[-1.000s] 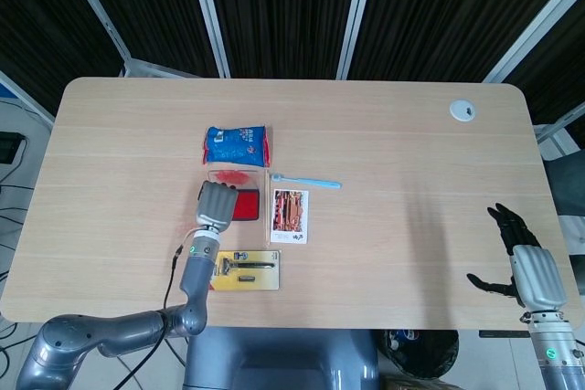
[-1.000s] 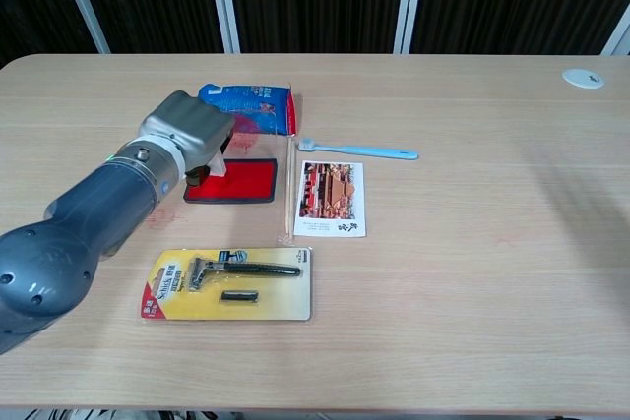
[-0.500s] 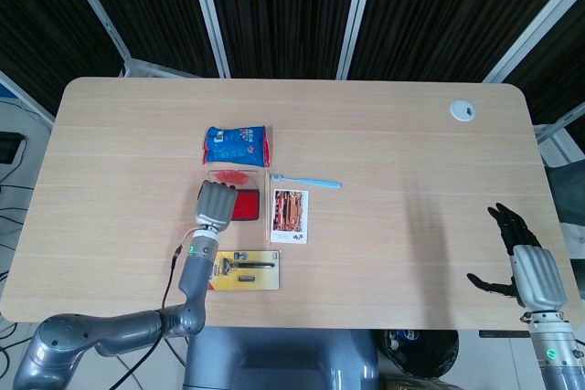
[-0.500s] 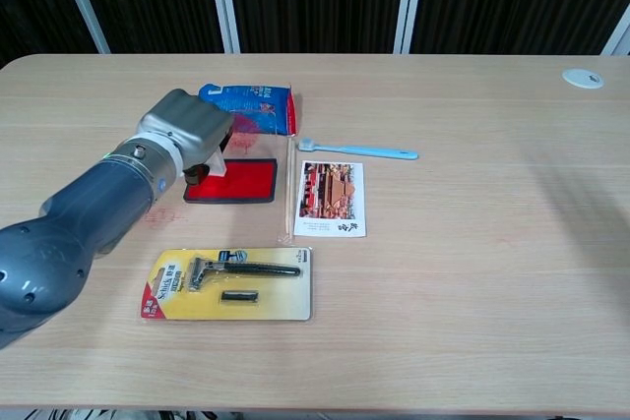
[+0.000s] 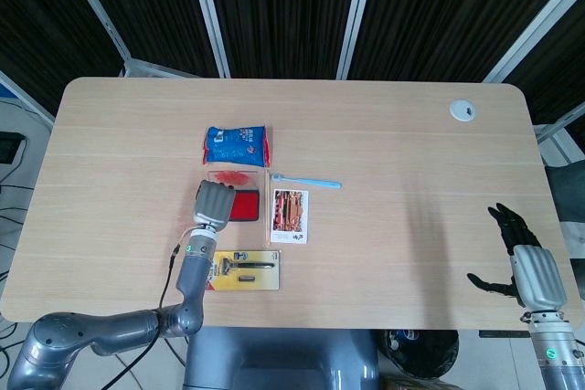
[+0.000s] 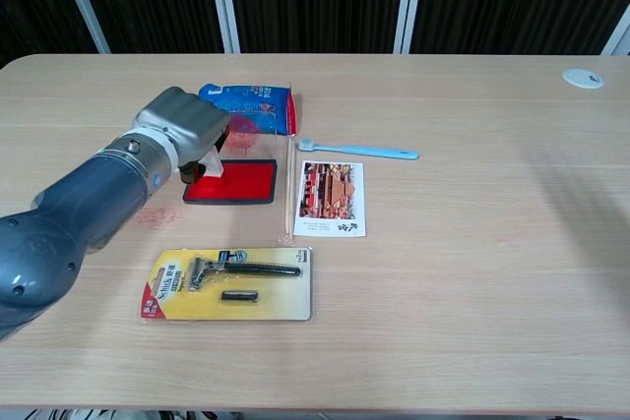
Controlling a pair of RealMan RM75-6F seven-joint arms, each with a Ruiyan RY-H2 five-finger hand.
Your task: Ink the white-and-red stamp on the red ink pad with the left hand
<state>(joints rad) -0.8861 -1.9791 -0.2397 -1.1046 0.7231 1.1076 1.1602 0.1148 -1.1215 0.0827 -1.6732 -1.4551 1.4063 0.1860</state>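
Head view: the left hand (image 5: 214, 205) sits over the left end of the red ink pad (image 5: 244, 206), whose long axis runs left–right across the bench (image 5: 411, 162).

Chest view: its fingers curl around the white-and-red stamp (image 6: 209, 161) — poised at the pad's left edge, contact unclear.

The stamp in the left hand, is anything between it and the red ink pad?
Nothing visible. The left hand holds the stamp at the left end of the red ink pad, whose red surface lies bare.
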